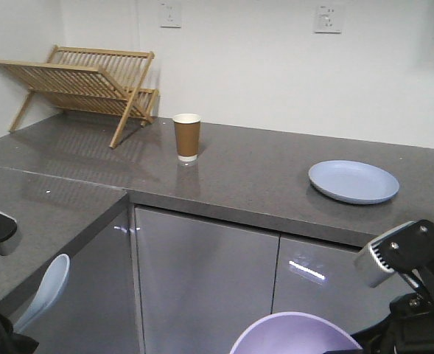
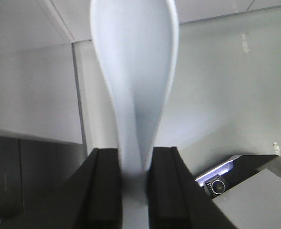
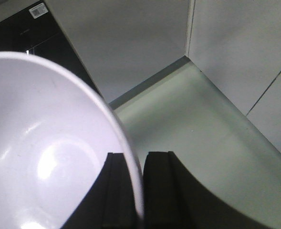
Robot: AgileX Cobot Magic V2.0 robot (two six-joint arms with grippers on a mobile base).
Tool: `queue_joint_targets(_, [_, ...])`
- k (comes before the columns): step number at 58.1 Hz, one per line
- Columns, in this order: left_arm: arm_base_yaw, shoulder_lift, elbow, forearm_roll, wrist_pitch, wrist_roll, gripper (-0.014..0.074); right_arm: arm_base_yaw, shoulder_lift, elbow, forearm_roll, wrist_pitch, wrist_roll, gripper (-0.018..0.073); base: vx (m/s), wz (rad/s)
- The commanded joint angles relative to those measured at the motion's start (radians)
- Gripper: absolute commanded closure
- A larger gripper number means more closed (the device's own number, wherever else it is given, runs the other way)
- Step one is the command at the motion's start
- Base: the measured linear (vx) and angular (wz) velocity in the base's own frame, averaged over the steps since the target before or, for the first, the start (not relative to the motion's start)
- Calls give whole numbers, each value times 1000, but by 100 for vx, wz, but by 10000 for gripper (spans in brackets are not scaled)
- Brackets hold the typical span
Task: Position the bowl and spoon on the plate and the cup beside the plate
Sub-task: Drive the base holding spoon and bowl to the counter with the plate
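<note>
Nearest in the front view, at 6 o'clock on the bottom edge, the bowl (image 1: 294, 335) shows only its lavender rim and part of its hollow. The right wrist view shows it close: the right gripper (image 3: 136, 164) is clamped on the bowl's (image 3: 45, 157) rim, one dark finger inside the wall and one outside. The bowl fills that view from 9 to 6 o'clock, held in the air in front of the grey cabinet doors (image 1: 202, 273).

At 8 o'clock in the front view the spoon (image 1: 46, 291) hangs low beside the counter's near corner, scoop uppermost. In the left wrist view the left gripper (image 2: 134, 162) is closed on the spoon's (image 2: 133, 71) handle, which is pinched between both fingers, and the scoop widens away toward 12 o'clock.

Farther back lies the grey stone counter (image 1: 253, 177). The plate (image 1: 354, 181) rests flat on it at 3 o'clock, near the front edge, with nothing on it. The cup (image 1: 187, 136) stands upright at about 11 o'clock — well apart from the plate, nearer the wall.

Farthest, at 10 o'clock, a wooden dish rack (image 1: 80, 81) stands against the white wall, just left of the cup and behind it.
</note>
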State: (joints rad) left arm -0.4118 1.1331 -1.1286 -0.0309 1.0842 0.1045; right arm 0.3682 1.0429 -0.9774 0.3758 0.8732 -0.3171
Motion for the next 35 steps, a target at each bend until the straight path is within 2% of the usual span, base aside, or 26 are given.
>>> queue_joint_targets(1, [-6,-23,-23,-9,-52,-2,450,-1,-20,-31,24,-53,-4,443,13,-36])
queue_joint_targets(35, [-6,-23,-23,-9,-52,-2,450,-1,-20,-31,24,-53,-4,443,19,-25])
